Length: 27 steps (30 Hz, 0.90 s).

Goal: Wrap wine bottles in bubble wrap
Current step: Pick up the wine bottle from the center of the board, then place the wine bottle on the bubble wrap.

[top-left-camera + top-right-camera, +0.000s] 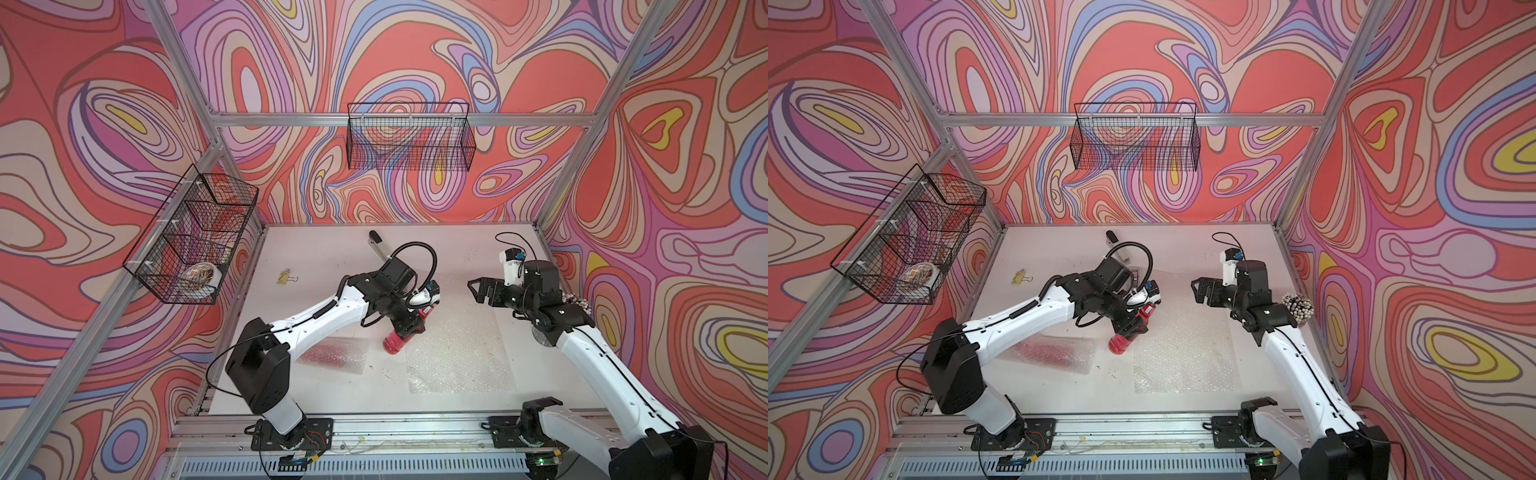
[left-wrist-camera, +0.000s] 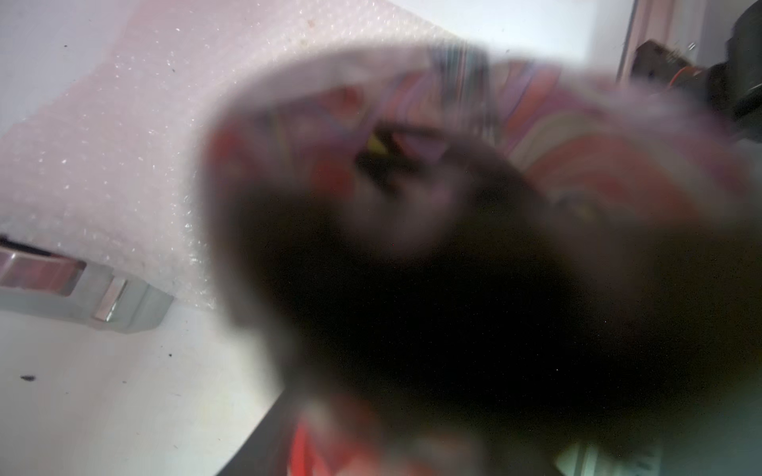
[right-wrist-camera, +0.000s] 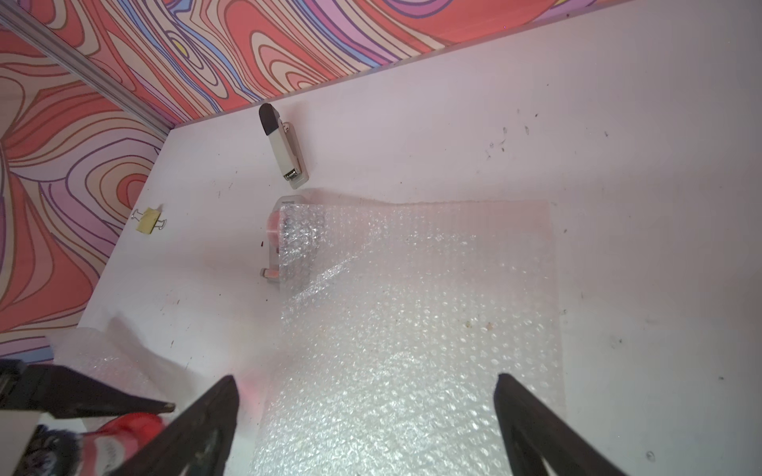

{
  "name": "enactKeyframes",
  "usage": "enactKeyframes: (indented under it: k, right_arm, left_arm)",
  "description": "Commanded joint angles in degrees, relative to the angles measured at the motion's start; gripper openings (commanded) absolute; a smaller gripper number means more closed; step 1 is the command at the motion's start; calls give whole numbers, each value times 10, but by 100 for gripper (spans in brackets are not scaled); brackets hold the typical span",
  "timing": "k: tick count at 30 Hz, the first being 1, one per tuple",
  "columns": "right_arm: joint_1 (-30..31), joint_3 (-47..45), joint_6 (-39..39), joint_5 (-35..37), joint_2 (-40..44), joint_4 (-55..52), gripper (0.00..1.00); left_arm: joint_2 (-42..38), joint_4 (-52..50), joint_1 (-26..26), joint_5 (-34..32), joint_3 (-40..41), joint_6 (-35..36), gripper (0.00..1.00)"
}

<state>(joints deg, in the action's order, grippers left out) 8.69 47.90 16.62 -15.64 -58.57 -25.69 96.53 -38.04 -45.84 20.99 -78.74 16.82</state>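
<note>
My left gripper (image 1: 409, 326) (image 1: 1129, 326) is shut on a wine bottle (image 1: 395, 343) (image 1: 1119, 345) of red liquid. It holds the bottle tilted, base down, at the left edge of a flat sheet of bubble wrap (image 1: 457, 345) (image 1: 1187, 349) (image 3: 412, 309). In the left wrist view that bottle (image 2: 313, 449) is a close blur. A second wine bottle (image 1: 332, 351) (image 1: 1054, 349) lies further left, wrapped in bubble wrap. My right gripper (image 1: 476, 289) (image 3: 366, 377) hangs open above the sheet's far part, with nothing between its fingers.
A grey tape dispenser (image 3: 274, 243) (image 2: 82, 288) sits partly under the sheet's far left corner, with a stapler (image 1: 376, 243) (image 3: 282, 148) behind it. A yellow binder clip (image 1: 287, 276) lies at the far left. A cup of pens (image 1: 1298, 307) stands by the right arm. Wire baskets (image 1: 409, 137) hang on the walls.
</note>
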Motion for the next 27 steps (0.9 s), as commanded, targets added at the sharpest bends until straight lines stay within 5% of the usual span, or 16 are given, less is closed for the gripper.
enactKeyframes:
  k: [1, 17, 27]
  right_arm:
    - [-2, -29, 39, -17, 28, -24, 97]
    - [-2, -11, 50, 52, 145, -154, 97]
    - [-2, 8, 47, 64, 178, -216, 97]
  left_arm:
    - [39, -40, -25, -34, -78, 63, 22]
    - [233, -143, -86, -56, -278, 105, 20]
    - [297, -112, -96, -14, -303, 108, 21]
